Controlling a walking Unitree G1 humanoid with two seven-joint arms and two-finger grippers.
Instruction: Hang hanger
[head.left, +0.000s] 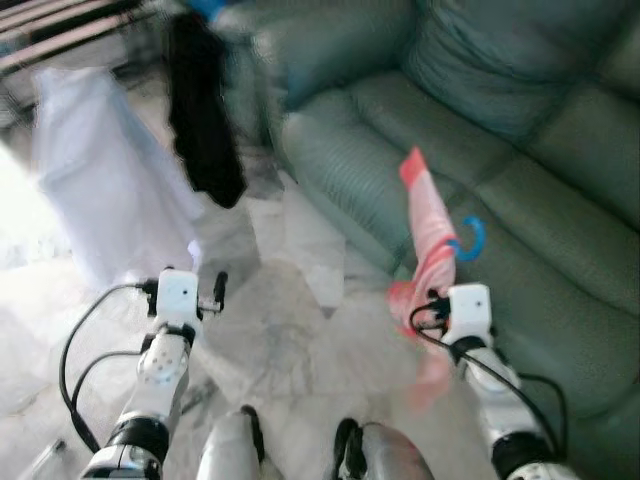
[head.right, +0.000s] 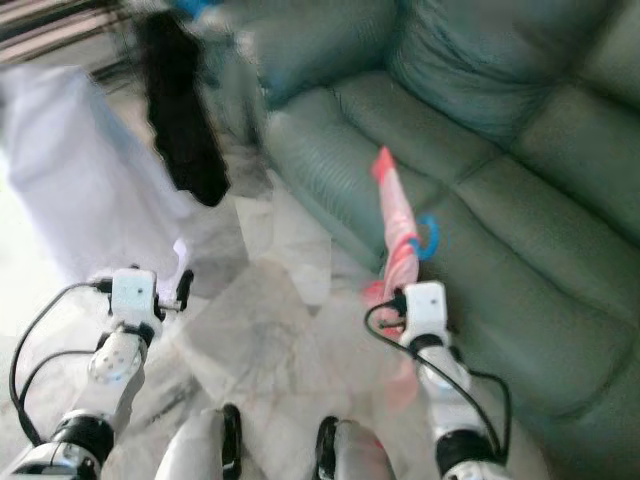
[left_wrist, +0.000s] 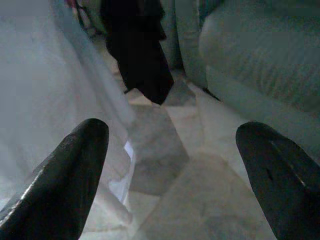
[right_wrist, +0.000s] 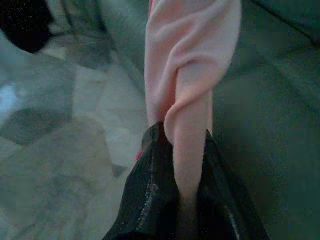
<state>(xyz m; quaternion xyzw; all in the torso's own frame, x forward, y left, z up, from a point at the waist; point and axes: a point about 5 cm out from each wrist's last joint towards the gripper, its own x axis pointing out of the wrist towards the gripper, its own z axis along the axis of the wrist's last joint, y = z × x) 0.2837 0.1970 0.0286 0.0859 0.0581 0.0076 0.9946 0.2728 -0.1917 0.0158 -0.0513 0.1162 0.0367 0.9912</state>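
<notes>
My right gripper (right_wrist: 182, 150) is shut on a pink garment (head.left: 425, 225) and holds it upright in front of the green sofa (head.left: 520, 150). The cloth stands up from between the fingers and hangs loose below my hand. A blue hanger hook (head.left: 470, 240) curls out beside the garment, while the hanger's body is hidden in the cloth. My left gripper (left_wrist: 175, 165) is open and empty, held low over the marble floor on the left.
A black garment (head.left: 205, 110) and a white garment (head.left: 100, 170) hang at the back left, under dark rack bars (head.left: 60, 30). The sofa takes up the right side. Pale marble floor (head.left: 290, 330) lies between my arms, with my legs below.
</notes>
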